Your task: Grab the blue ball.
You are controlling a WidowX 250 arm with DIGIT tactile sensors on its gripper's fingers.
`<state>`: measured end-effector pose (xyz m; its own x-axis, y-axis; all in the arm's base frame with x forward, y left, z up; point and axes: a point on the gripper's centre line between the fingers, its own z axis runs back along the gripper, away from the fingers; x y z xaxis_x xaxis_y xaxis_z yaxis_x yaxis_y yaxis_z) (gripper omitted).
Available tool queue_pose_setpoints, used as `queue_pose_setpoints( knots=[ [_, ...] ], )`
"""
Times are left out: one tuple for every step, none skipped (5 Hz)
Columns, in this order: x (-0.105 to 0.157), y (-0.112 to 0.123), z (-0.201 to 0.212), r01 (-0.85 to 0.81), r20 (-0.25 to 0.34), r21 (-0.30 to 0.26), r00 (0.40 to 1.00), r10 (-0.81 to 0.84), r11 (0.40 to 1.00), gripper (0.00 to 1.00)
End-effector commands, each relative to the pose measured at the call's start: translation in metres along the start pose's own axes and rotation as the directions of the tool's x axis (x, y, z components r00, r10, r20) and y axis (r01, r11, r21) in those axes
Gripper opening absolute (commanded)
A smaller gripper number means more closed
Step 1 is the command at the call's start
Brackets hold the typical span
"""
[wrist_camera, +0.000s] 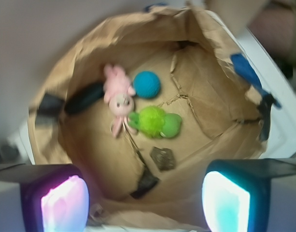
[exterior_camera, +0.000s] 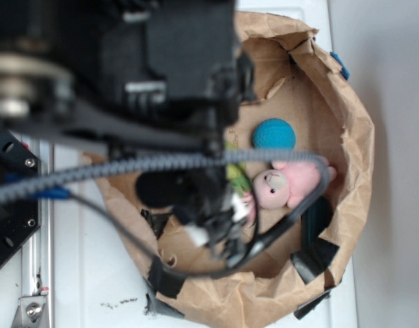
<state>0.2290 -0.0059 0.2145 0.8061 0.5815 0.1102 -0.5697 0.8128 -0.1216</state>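
Inside the brown paper bag [wrist_camera: 220,87], on its crumpled floor, the blue ball [wrist_camera: 147,84] is found at about twelve o'clock from the middle in the wrist view. It lies just beside the pink bunny [wrist_camera: 119,99], at the bunny's two o'clock, and the green plush toy [wrist_camera: 155,122] is seen near it at six o'clock. Whether ball and bunny touch cannot be told. A small dark scrap [wrist_camera: 163,158] lies farther toward six o'clock, well apart from the ball.

The hand [wrist_camera: 145,193] is held wide apart: its two pads [wrist_camera: 65,203] are seen at the lower corners of the wrist view with the whole bag floor between them, and nothing is held. It is judged to hover above the bag mouth, well clear of the toys.

From the exterior view the ball [exterior_camera: 274,134] is seen untouched at twelve o'clock of the bunny, with the arm blurred in front.

Little of the task appears done: the ball is not yet reached. What is judged to be left is centring over the ball, descending into the bag, and closing on it without catching the bunny.
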Motion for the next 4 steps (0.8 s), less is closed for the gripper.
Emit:
queue_pose_setpoints(
  knots=[
    [0.006, 0.008, 0.008, -0.035, 0.030, -0.020, 0.999, 0.036, 0.999, 1.00],
    [0.006, 0.008, 0.008, -0.035, 0.030, -0.020, 0.999, 0.036, 0.999, 1.00],
    [0.024, 0.016, -0.028, -0.150, 0.061, -0.019, 0.987, 0.151, 0.989, 1.00],
    [0.036, 0.022, -0.052, -0.194, 0.059, -0.004, 0.979, 0.194, 0.981, 1.00]
  ],
)
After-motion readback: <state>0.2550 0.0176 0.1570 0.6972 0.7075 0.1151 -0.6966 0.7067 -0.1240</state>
